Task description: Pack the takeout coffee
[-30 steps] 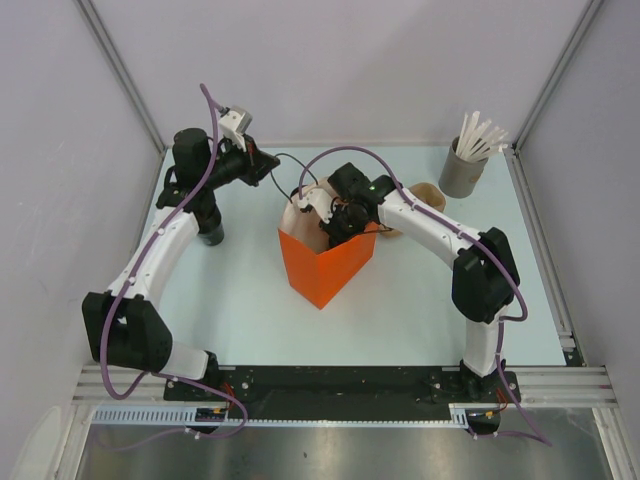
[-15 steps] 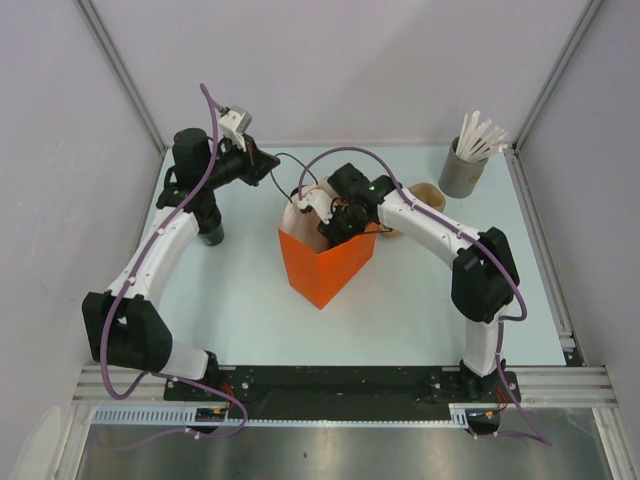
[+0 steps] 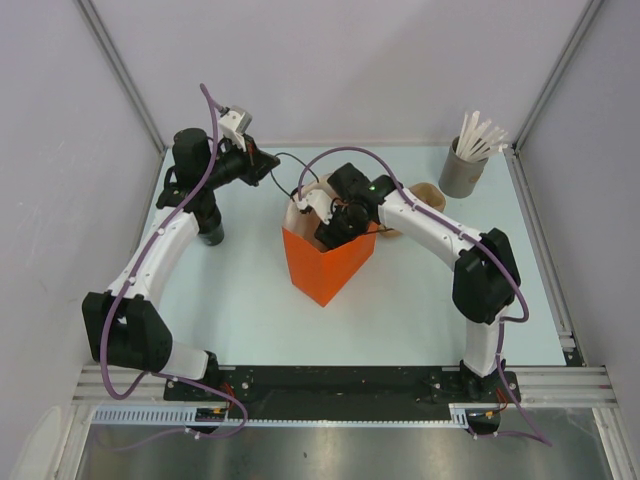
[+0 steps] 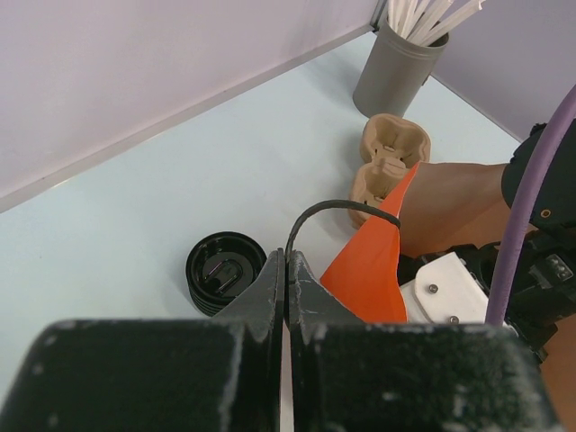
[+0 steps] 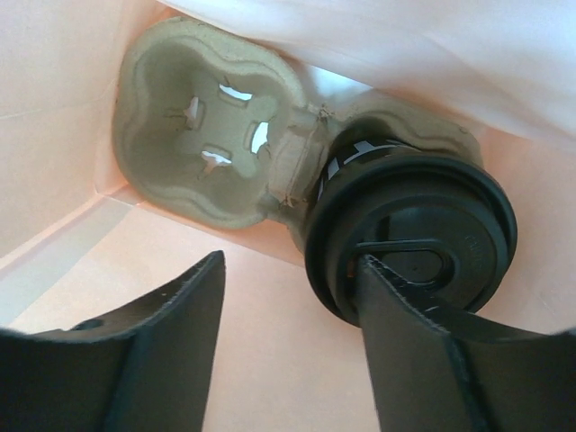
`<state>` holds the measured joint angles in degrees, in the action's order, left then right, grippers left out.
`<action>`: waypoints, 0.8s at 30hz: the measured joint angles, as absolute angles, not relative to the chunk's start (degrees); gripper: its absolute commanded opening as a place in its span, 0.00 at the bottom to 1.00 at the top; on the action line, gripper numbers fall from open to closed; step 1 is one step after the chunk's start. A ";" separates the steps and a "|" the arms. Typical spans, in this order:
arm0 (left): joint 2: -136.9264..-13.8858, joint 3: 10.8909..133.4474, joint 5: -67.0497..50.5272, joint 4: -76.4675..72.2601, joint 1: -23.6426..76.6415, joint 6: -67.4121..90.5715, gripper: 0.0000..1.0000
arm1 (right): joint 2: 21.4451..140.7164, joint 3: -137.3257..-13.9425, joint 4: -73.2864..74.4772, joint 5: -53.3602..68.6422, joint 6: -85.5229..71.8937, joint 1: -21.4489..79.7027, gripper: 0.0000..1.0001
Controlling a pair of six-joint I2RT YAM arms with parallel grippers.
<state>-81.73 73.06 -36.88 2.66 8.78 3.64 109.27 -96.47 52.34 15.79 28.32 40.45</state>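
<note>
Inside the orange bag [image 3: 330,268] the takeout coffee [image 5: 423,238], a black cup with a round black lid, sits in a pulp cup carrier [image 5: 202,135] on the bag's floor. My right gripper [image 5: 292,261] is down in the bag [image 5: 270,360], open. One of its fingers [image 5: 423,360] lies against the lid and the other stands well apart. From above, this gripper [image 3: 335,228] shows in the bag's mouth. My left gripper [image 4: 288,256] is shut on the bag's thin black handle [image 4: 342,207] beside the orange wall [image 4: 369,270].
A grey tub of white sticks [image 3: 462,172] stands at the back right. A second pulp carrier [image 3: 425,195] lies behind the bag. A ribbed black round stack [image 4: 225,270] sits on the table near the left gripper. Grey walls close in three sides.
My right gripper has opened inside the bag and let go of the pulp carrier that holds the coffee. The left arm has kept its hold on the handle.
</note>
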 measured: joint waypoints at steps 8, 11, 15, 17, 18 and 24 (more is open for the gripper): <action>-81.73 73.06 -37.36 2.66 8.78 3.64 0.00 | 108.84 -97.17 52.86 13.76 28.60 40.49 0.75; -81.73 73.06 -37.74 2.66 8.78 3.64 0.00 | 108.84 -97.38 53.25 13.30 28.60 40.66 0.78; -81.73 73.06 -37.76 2.66 8.78 3.64 0.00 | 108.84 -98.10 54.11 12.88 28.53 40.99 0.85; -81.71 73.06 -37.82 2.66 8.78 3.66 0.00 | 108.64 -98.41 54.48 12.80 28.53 41.10 0.86; -81.73 73.06 -37.85 2.66 8.78 3.66 0.00 | 108.51 -98.59 54.63 12.73 28.53 41.15 0.86; -81.73 73.06 -37.93 2.66 8.78 3.66 0.00 | 106.19 -101.45 55.75 12.01 28.51 41.19 0.90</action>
<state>-81.73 73.06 -37.93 2.66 8.78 3.66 106.19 -101.45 55.75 12.01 28.51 41.19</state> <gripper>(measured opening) 0.011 0.874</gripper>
